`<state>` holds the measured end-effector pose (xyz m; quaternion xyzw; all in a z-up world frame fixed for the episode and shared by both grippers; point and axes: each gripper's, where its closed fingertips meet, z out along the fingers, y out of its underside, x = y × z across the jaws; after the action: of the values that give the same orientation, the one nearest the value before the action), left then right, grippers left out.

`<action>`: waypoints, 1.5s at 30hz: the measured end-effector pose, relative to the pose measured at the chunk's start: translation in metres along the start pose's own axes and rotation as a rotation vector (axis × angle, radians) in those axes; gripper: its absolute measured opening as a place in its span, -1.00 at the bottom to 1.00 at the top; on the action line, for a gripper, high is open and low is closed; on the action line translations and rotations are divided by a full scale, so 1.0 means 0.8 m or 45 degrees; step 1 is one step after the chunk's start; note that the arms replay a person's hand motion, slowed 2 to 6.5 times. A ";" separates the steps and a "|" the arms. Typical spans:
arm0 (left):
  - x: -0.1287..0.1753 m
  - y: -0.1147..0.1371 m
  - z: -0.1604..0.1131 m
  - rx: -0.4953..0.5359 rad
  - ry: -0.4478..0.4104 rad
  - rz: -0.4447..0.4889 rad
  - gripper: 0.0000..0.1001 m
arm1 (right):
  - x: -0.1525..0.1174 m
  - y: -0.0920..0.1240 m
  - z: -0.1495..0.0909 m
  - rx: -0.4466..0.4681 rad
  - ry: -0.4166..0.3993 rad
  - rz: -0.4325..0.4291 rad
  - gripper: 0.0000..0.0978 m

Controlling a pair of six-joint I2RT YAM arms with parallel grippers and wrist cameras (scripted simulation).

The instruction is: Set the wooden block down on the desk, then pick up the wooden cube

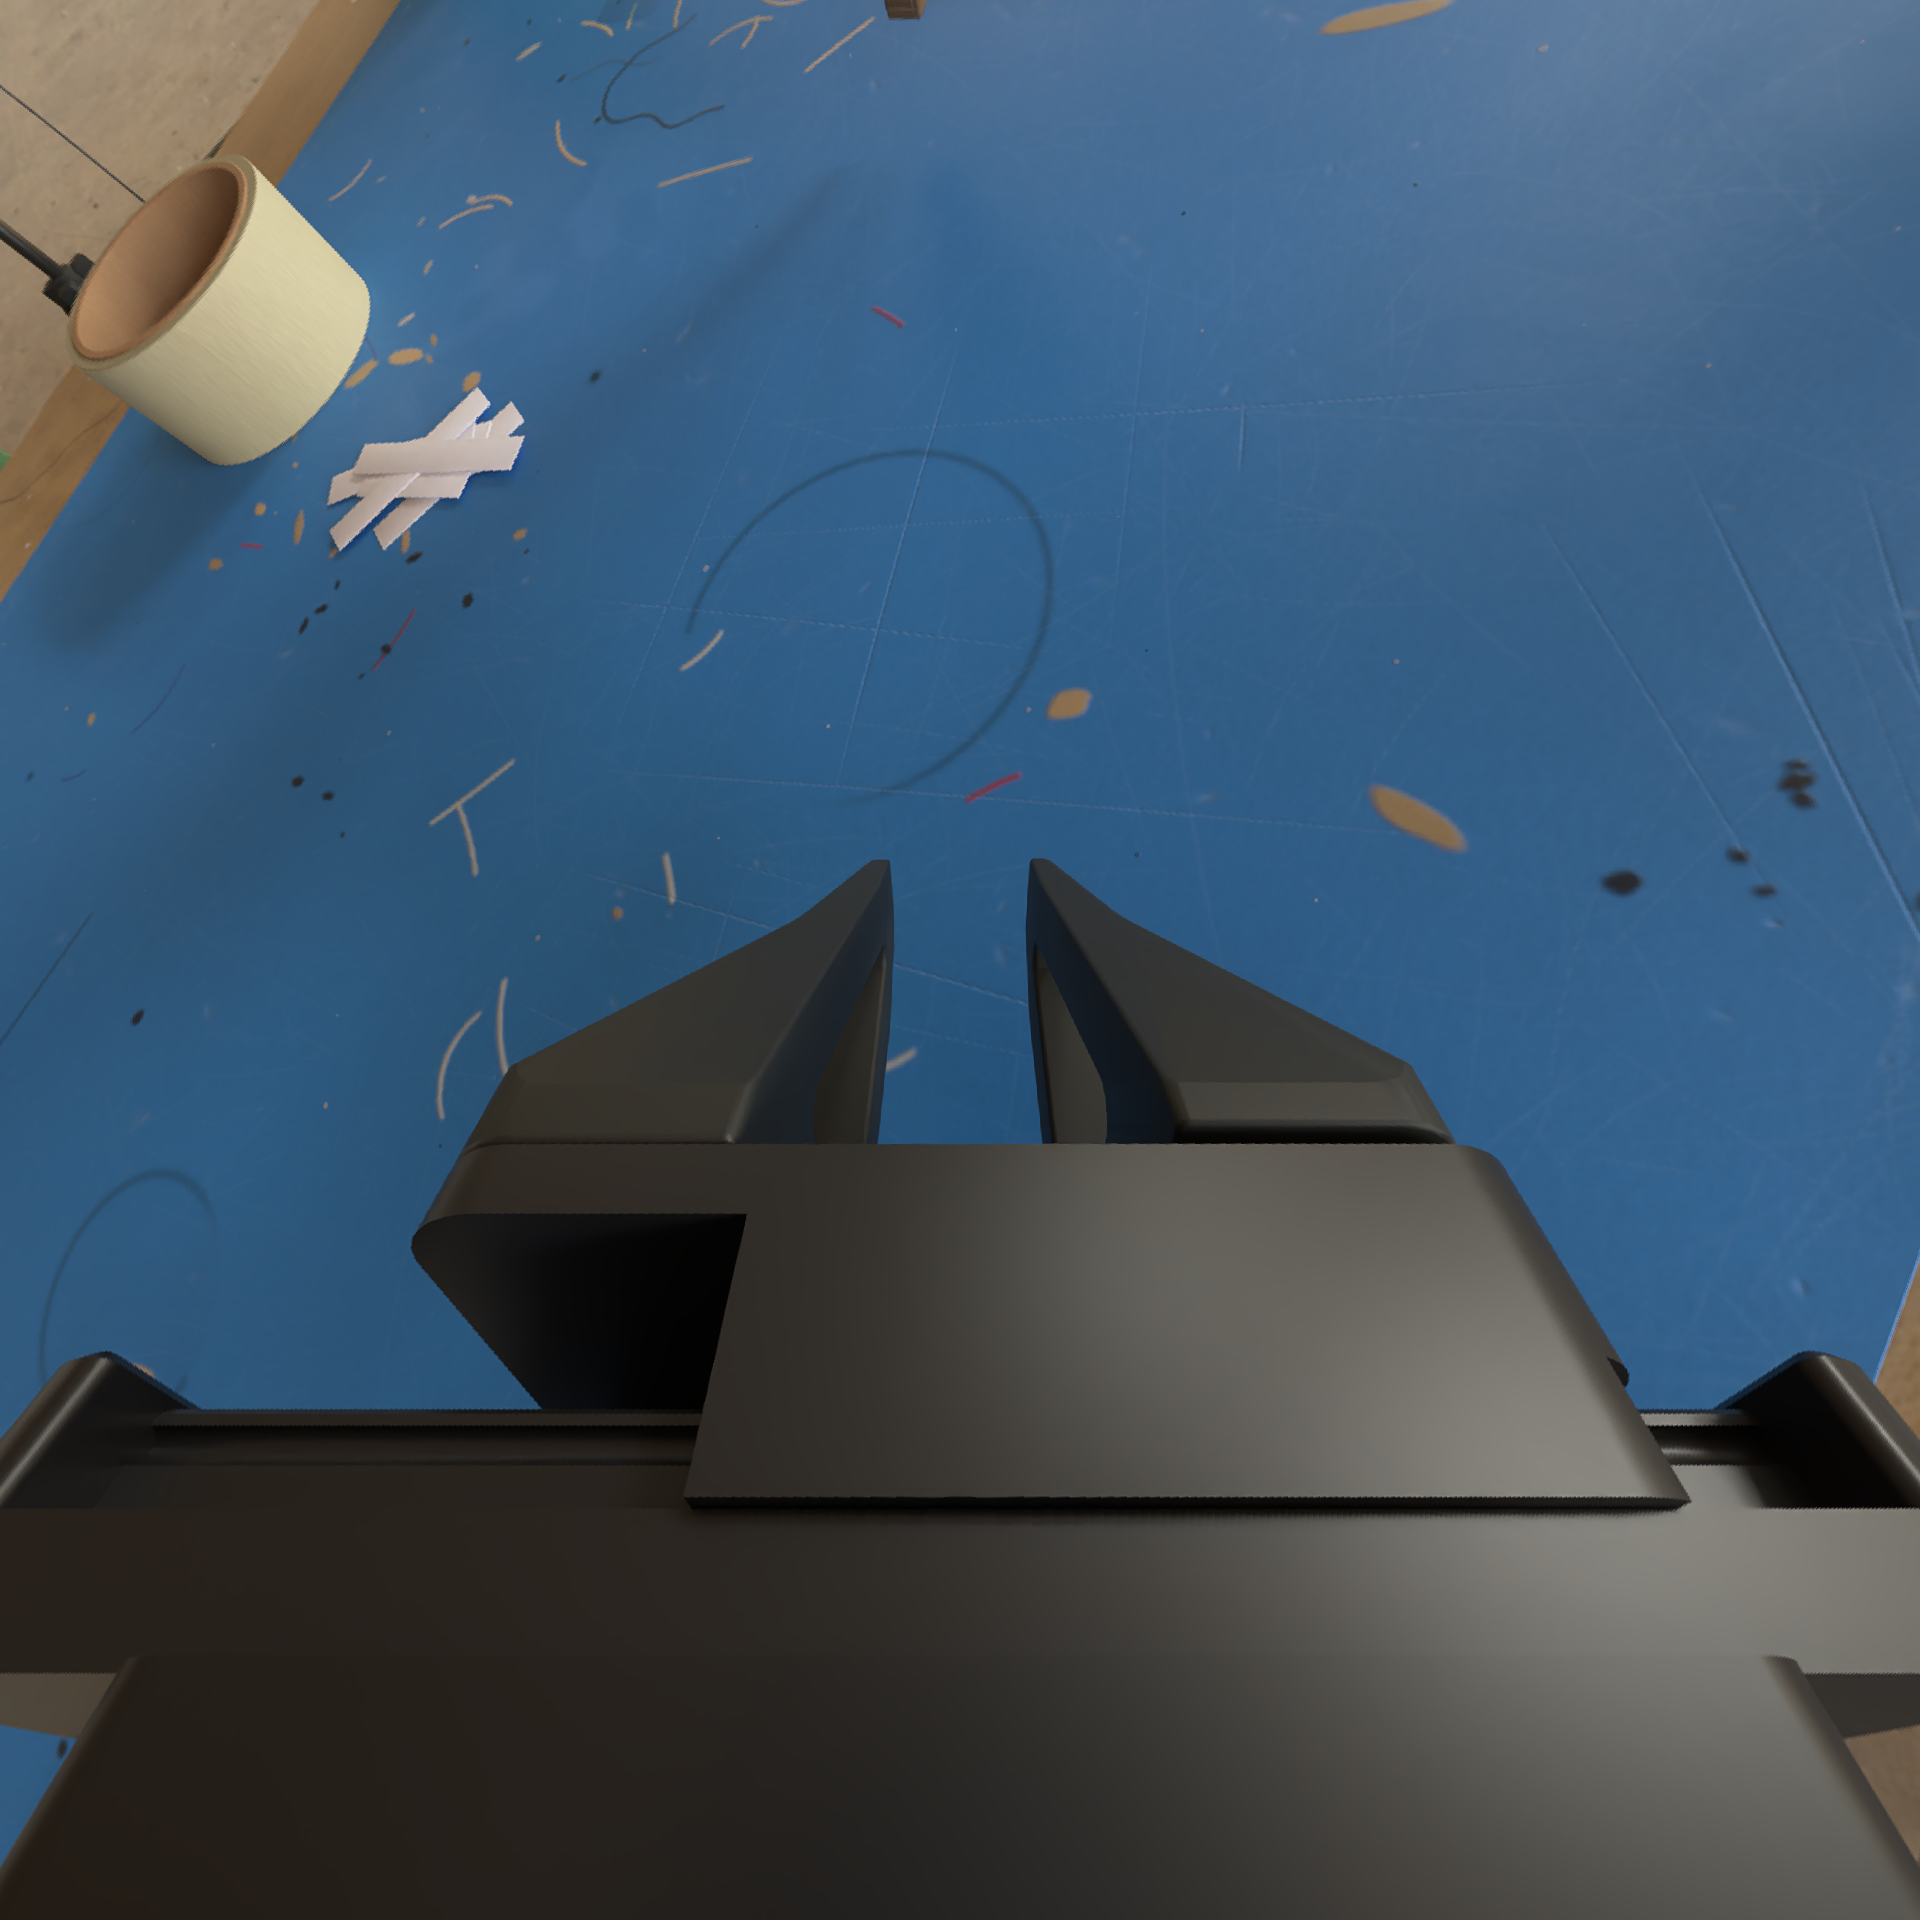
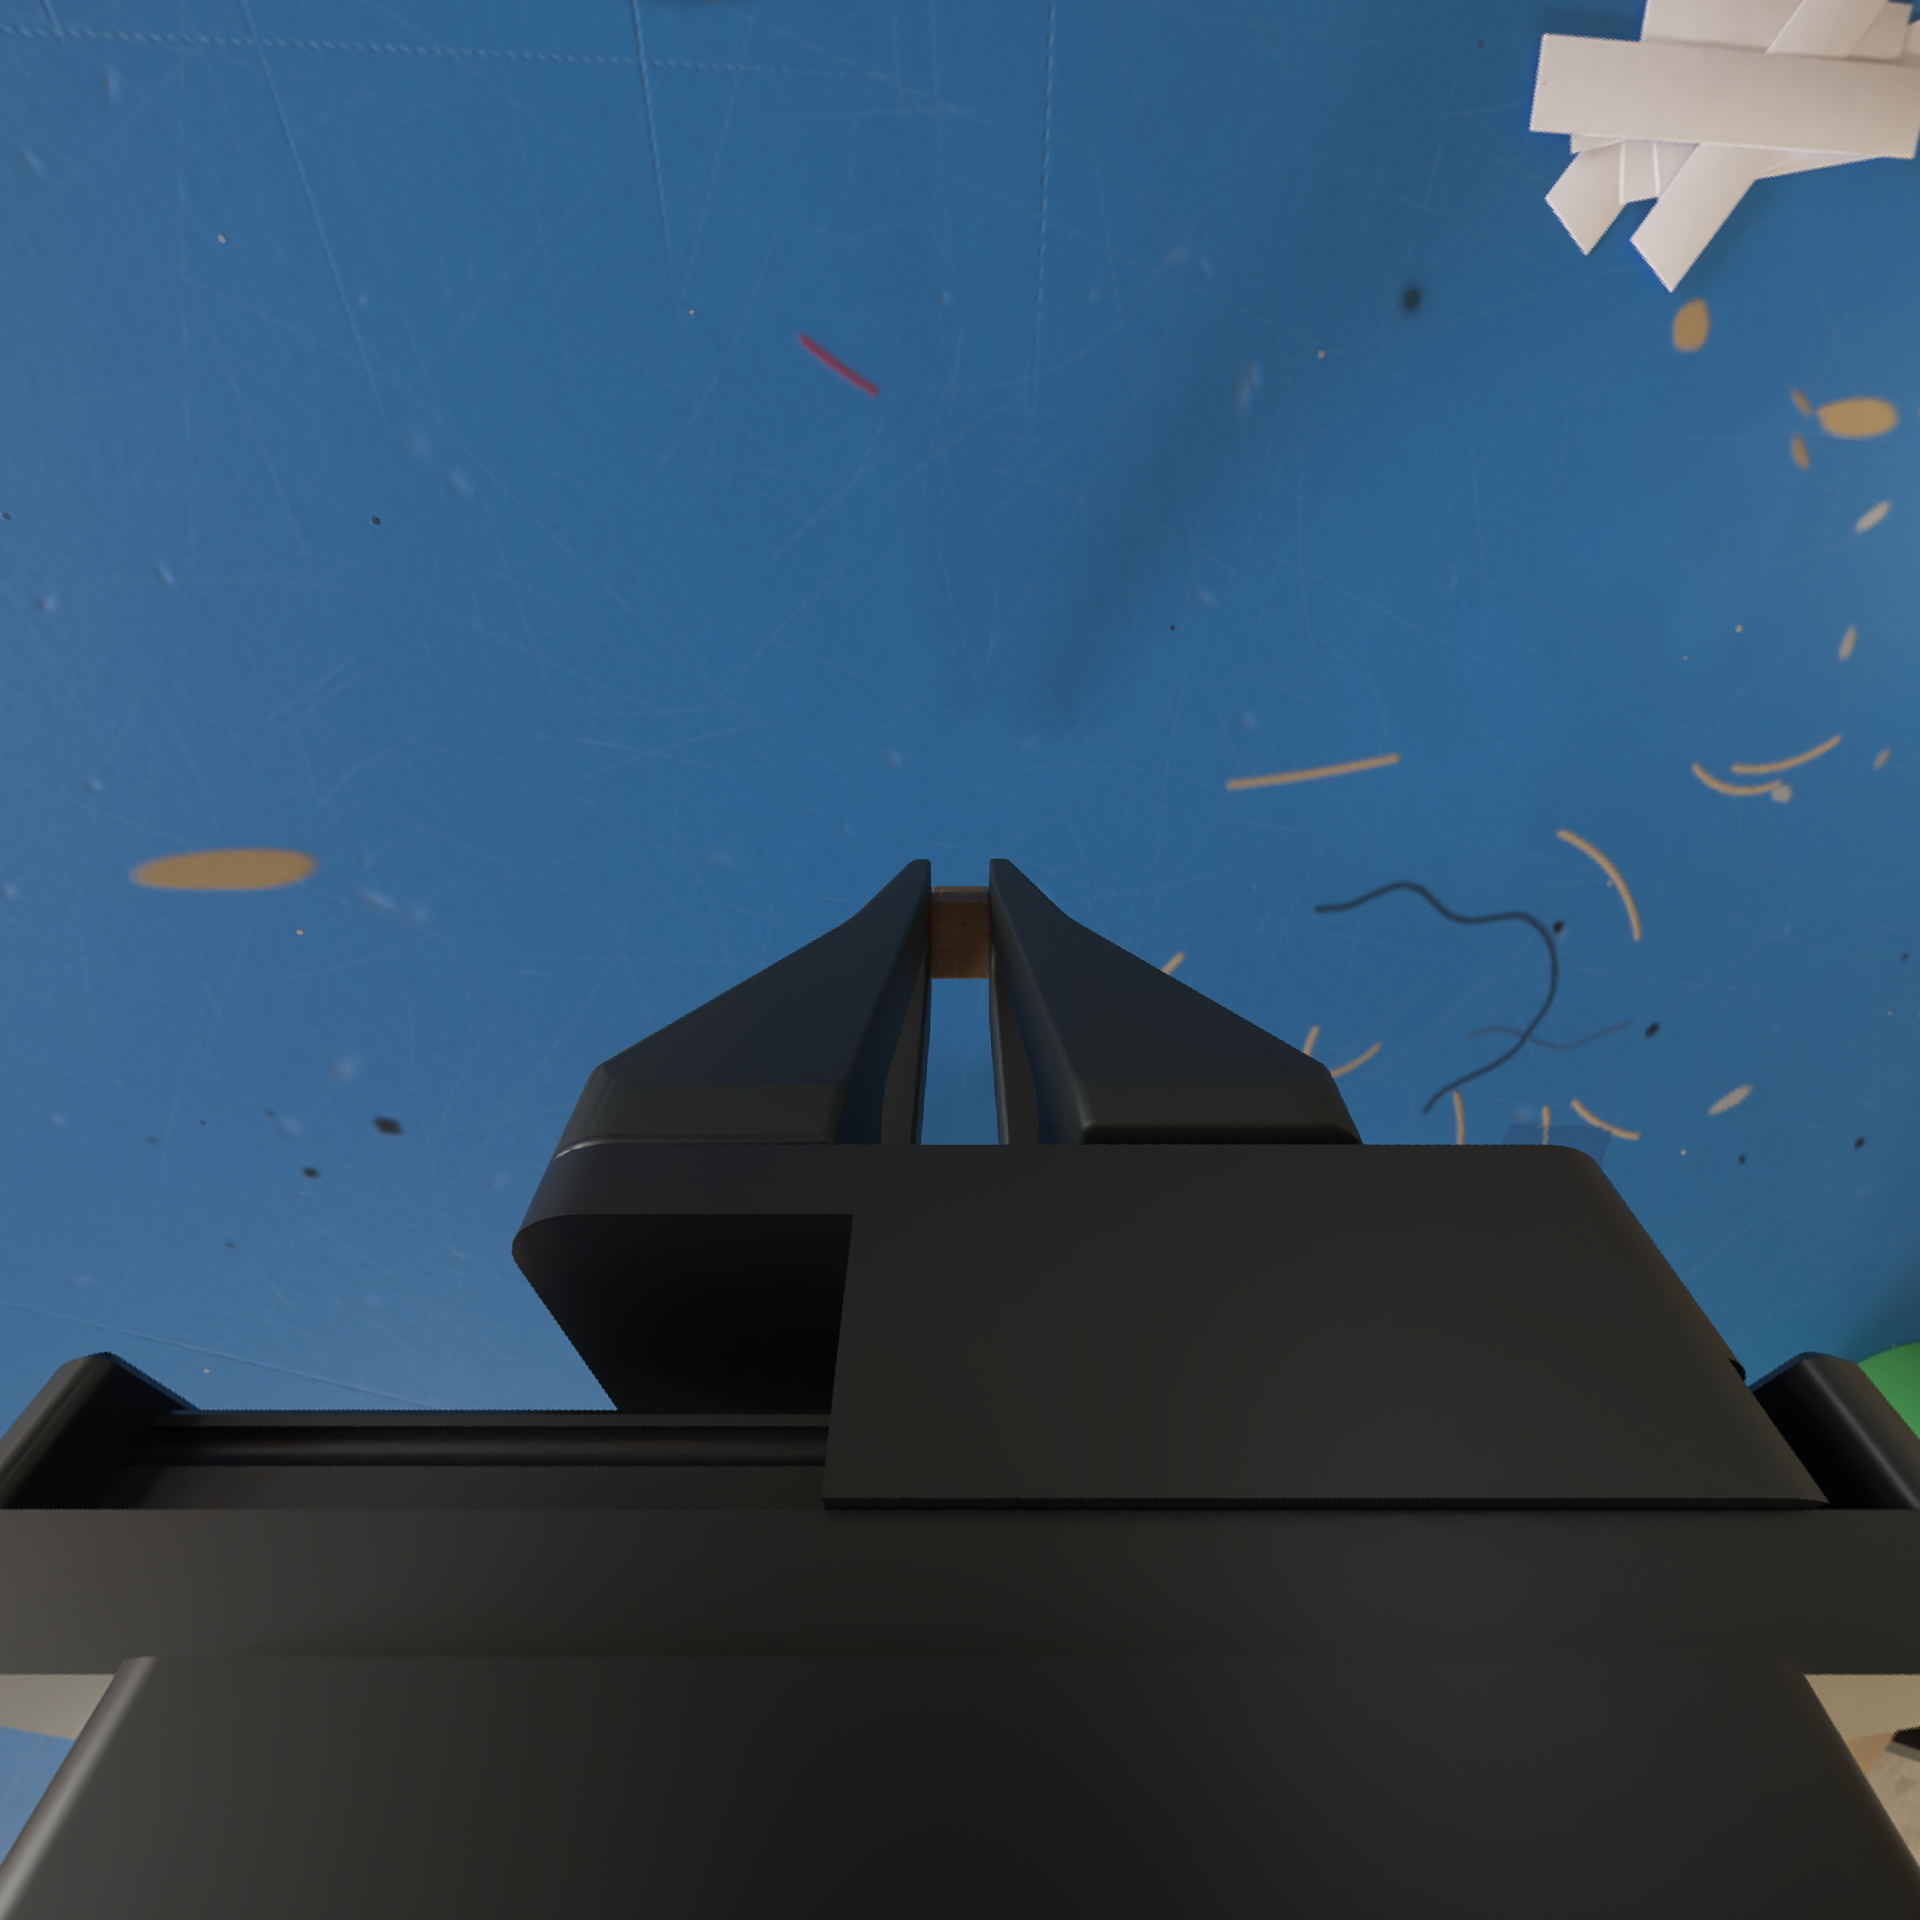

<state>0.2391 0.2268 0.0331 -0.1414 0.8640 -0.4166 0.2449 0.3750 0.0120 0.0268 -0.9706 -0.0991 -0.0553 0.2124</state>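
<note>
In the right wrist view my right gripper (image 2: 959, 883) is shut on a small brown wooden block (image 2: 958, 932), which sits between the fingertips above the blue mat (image 2: 623, 623). In the left wrist view my left gripper (image 1: 959, 883) hangs over the blue mat (image 1: 1247, 520) with a narrow gap between its fingers and nothing in it. A small dark brown wooden piece (image 1: 904, 8) shows at the top edge of the left wrist view, mostly cut off.
A cream tape roll (image 1: 223, 312) lies at the mat's left edge beside a pile of white paper strips (image 1: 426, 478), which also shows in the right wrist view (image 2: 1714, 125). Part of a green object (image 2: 1896, 1387) shows at the right. Shavings and specks litter the mat.
</note>
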 end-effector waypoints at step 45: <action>0.003 0.004 0.001 -0.032 -0.001 0.028 -0.57 | -0.206 -0.165 0.043 0.162 0.140 0.450 -0.81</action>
<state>0.2372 0.2271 0.0296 -0.1353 0.8705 -0.4029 0.2481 0.1883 0.1162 0.0245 -0.9530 0.0814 -0.0635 0.2849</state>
